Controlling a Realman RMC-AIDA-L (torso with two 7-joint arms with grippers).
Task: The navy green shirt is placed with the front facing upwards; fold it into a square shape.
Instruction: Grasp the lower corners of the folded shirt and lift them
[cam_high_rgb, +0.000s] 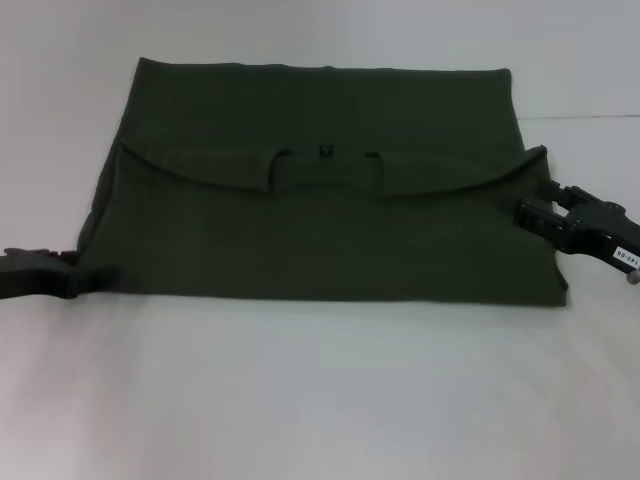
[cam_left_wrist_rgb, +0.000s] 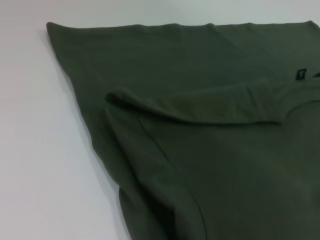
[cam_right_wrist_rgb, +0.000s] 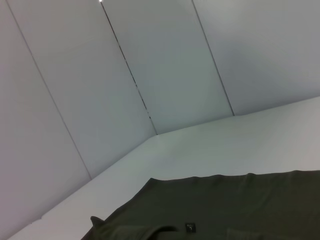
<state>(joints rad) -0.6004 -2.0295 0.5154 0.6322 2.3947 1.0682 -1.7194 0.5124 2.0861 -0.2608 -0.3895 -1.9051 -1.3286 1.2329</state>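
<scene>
From the head camera I have my left gripper (cam_high_rgb: 70, 275) low at the left edge of the frame, its tip at the near left corner of the shirt (cam_high_rgb: 330, 215). It lies dark against dark cloth there, but the fingers are parted, not closed on anything.

The shirt sits in the middle of the white table (cam_high_rgb: 320, 400), already folded into a broad rectangle with its plain green side up. A folded-over layer covers the near part; its upper edge runs in a shallow curve across the cloth. At the middle of that curve is a notch with a small black tag (cam_high_rgb: 324, 151) just above it. My left wrist camera shows the same fold edge up close, raised a little off the layer under it, with the tag (cam_left_wrist_rgb: 301, 74) near the frame's side.

On the right, my right gripper (cam_high_rgb: 545, 207) is at the shirt's right edge, near the end of the fold line. Its fingers are wide open, tips above the cloth, and they do not pinch it. The right wrist camera sees the far part of the shirt (cam_right_wrist_rgb: 240, 205), the tag (cam_right_wrist_rgb: 190, 227) and pale wall panels (cam_right_wrist_rgb: 150, 65) behind.
</scene>
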